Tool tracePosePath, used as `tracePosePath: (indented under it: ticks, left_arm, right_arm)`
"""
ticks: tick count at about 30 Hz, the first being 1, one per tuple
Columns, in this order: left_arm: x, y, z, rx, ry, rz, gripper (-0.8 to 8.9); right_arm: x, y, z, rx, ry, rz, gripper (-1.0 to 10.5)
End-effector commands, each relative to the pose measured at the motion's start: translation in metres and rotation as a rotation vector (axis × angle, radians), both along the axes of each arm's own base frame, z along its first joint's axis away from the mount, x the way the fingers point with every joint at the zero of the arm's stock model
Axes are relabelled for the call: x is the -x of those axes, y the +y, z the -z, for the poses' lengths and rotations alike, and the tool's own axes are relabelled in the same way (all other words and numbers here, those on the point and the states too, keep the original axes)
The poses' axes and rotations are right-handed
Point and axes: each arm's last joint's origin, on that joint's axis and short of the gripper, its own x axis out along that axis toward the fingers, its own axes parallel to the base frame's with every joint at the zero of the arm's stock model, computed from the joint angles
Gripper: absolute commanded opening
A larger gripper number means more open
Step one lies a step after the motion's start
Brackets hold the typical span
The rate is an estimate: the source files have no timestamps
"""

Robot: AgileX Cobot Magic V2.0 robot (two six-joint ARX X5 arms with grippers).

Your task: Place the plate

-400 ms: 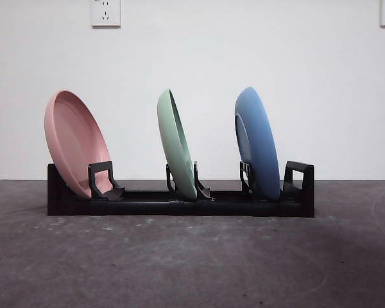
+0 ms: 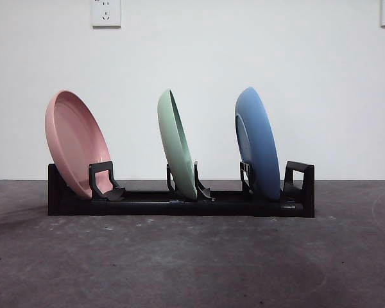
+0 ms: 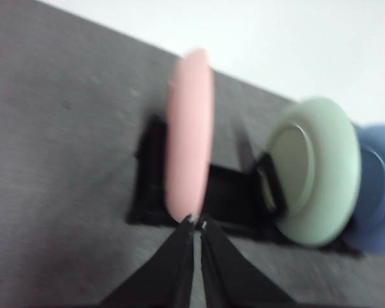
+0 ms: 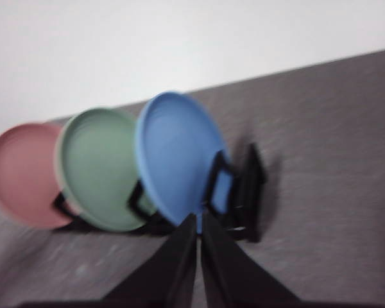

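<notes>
Three plates stand on edge in a black rack [image 2: 179, 205]: a pink plate [image 2: 76, 142] at the left end, a green plate [image 2: 176, 142] in the middle and a blue plate [image 2: 256, 142] at the right end. The left wrist view shows my left gripper [image 3: 197, 222] shut and holding nothing, drawn back a little from the pink plate [image 3: 188, 144]. In the right wrist view my right gripper [image 4: 197, 218] is shut and bare too, back from the blue plate [image 4: 179, 157]. Neither arm appears in the front view.
The rack stands on a dark grey table [image 2: 192, 263] before a white wall [image 2: 192, 58]. Two wall sockets sit high up, one socket [image 2: 106, 11] at the left. An unfilled holder [image 2: 298, 183] closes the rack's right end.
The plates and rack stand as before. The table's left side has darkened slightly.
</notes>
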Motion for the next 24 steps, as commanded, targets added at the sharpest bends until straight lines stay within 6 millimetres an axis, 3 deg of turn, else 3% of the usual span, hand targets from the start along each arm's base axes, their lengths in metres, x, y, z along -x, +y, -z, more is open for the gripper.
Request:
tracePosePath:
  ticks: [1, 9, 15, 24]
  left_arm:
    - [-0.011, -0.003, -0.017, -0.020, 0.030, 0.094, 0.16]
    - [-0.033, -0.015, -0.041, -0.031, 0.067, 0.327, 0.15]
    - [-0.038, -0.024, -0.040, -0.029, 0.093, 0.462, 0.15]
    - [-0.036, -0.034, -0.039, -0.058, 0.079, 0.530, 0.18]
  right_arm:
    - [-0.007, 0.002, -0.014, 0.031, 0.005, -0.083, 0.1]
    - [-0.028, 0.007, -0.032, 0.065, 0.034, -0.331, 0.1]
    - [-0.034, 0.012, -0.028, 0.089, 0.036, -0.402, 0.1]
    - [-0.032, 0.019, -0.026, 0.110, 0.038, -0.462, 0.1]
